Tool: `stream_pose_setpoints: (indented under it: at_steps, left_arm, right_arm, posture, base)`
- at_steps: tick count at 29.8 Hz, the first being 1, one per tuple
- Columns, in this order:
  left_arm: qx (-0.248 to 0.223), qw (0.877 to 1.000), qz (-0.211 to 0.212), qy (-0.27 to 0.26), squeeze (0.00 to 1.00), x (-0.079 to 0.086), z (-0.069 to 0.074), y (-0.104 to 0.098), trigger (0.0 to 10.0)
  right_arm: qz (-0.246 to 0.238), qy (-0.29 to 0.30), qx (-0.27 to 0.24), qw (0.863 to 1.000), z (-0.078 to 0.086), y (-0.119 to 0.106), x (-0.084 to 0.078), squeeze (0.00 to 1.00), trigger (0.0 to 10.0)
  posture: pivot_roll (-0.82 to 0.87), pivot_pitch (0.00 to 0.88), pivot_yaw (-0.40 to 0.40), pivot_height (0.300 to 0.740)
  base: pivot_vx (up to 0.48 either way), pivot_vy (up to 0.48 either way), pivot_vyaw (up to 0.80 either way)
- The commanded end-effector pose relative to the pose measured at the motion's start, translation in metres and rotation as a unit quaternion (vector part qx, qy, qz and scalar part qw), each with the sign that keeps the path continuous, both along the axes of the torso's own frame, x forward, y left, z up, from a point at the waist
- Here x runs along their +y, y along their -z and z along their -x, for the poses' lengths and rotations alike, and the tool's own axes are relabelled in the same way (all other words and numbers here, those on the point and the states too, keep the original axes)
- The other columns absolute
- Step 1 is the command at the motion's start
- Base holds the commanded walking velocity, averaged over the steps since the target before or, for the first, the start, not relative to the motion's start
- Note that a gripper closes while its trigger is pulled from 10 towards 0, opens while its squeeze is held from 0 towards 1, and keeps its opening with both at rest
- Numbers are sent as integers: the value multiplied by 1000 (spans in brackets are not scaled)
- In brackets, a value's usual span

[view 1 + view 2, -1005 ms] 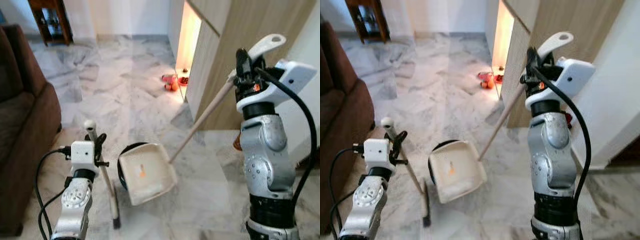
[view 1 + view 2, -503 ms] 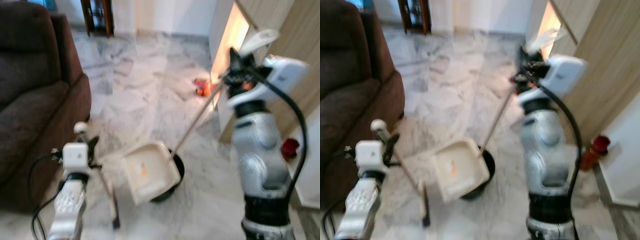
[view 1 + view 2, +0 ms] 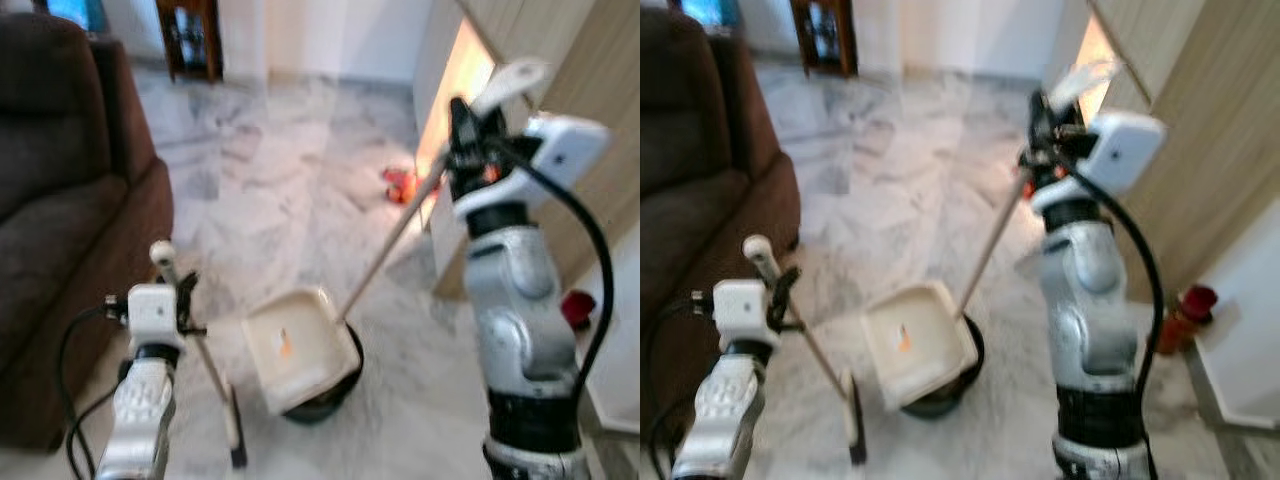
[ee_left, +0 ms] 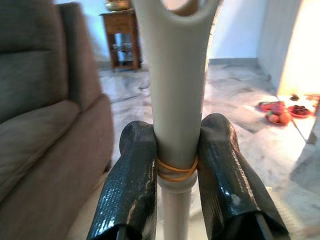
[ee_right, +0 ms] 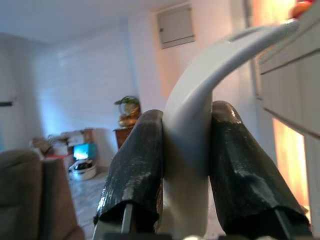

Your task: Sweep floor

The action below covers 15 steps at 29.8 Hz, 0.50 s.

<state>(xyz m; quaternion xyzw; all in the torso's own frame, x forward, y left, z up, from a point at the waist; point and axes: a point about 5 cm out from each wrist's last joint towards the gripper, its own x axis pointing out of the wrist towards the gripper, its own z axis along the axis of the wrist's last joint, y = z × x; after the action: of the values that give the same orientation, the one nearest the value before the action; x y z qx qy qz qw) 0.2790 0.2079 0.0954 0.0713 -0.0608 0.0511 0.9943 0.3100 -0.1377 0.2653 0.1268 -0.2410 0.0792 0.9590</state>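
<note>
While left gripper (image 4: 177, 185) clamps broom (image 3: 205, 365), rubber band (image 4: 176, 171) shows; right gripper (image 5: 185, 165) grips dustpan (image 3: 300, 350).

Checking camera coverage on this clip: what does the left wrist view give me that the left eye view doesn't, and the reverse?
The left wrist view adds a yellow rubber band on the broom handle, right where the left gripper's fingers clamp it. The left eye view adds the dustpan, the broom head on the floor, and the right gripper shut on the dustpan handle. Shared: the brown sofa, wooden side table and marble floor.
</note>
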Motion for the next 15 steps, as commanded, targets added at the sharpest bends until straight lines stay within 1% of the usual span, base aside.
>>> stream_pose_setpoints:
  at_steps: [1,15]
  left_arm:
    - [-22,1000,-3,7,0,-4,-3,-9,10000]
    - [-21,1000,-3,7,0,-3,-3,-9,10000]
  right_arm:
    - [-16,8,-36,999,5,-14,-6,0,10000]
    - [-17,5,-36,999,5,-14,-5,0,10000]
  posture:
    - [73,32,-45,740]
    - [74,34,-43,740]
  base:
    - [274,0,0]
    - [274,0,0]
